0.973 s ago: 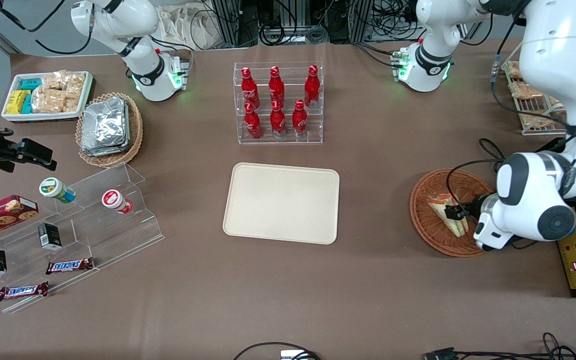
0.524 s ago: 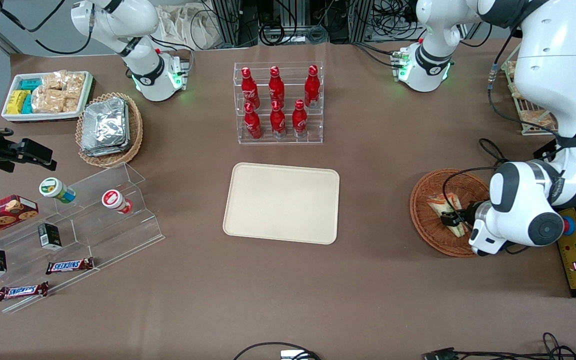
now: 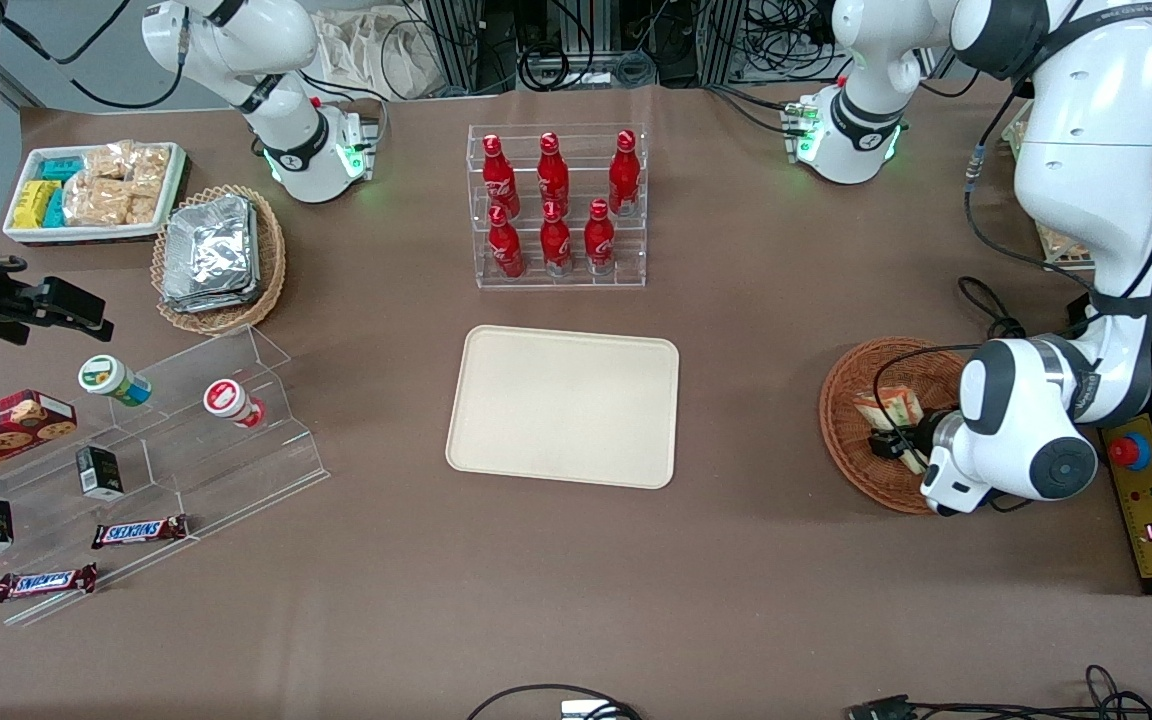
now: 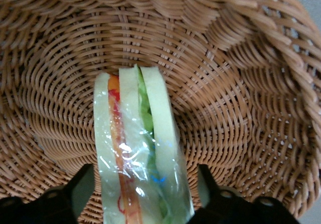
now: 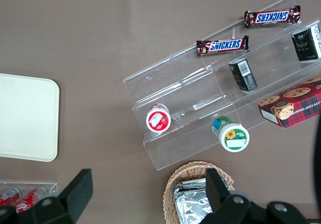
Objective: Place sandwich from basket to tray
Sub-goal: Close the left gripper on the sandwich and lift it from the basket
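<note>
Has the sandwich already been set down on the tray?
No: the sandwich lies in the basket between the end effector's open fingers, and the tray holds nothing.

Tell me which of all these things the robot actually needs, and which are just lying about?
Needed:
sandwich, standing between the open tool's fingers
basket holding it
tray, bare

Lying about:
red bottles
Snickers bars
foil packets
cookie box

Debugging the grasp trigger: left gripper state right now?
Left gripper: open, fingers on either side of the wrapped sandwich, down in the basket; not clamped yet.
</note>
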Motion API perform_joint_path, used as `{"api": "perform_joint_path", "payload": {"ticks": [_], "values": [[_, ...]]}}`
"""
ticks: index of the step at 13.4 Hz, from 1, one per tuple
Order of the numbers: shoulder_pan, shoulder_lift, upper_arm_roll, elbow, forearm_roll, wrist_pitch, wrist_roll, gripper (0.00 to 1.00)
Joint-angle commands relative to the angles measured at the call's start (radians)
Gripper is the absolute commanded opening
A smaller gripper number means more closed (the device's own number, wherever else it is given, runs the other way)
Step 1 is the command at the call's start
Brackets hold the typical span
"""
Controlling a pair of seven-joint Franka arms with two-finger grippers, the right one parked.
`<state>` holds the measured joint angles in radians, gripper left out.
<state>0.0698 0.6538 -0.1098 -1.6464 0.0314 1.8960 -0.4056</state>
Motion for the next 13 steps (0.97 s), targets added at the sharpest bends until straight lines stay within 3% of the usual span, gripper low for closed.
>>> {"api": "perform_joint_path", "payload": {"ticks": [1,2,4,7,10,12,13], "values": [[-0.015,-0.037,-0.001,0.01,-0.002,-0.017,0.002,0.26],[-0.033,-0.055,-0.001,0.01,-0.002,-0.035,0.004,0.13],[-0.042,-0.098,-0.004,0.01,-0.001,-0.07,0.005,0.05],[-0.042,-0.206,-0.059,0.016,-0.001,-0.155,0.043,0.07],[-0.042,-0.298,-0.094,0.016,-0.001,-0.179,0.209,0.08],[-0.041,-0.321,-0.141,0.023,-0.001,-0.178,0.292,0.23],[-0.042,-0.319,-0.177,0.037,0.001,-0.178,0.295,0.23]]}}
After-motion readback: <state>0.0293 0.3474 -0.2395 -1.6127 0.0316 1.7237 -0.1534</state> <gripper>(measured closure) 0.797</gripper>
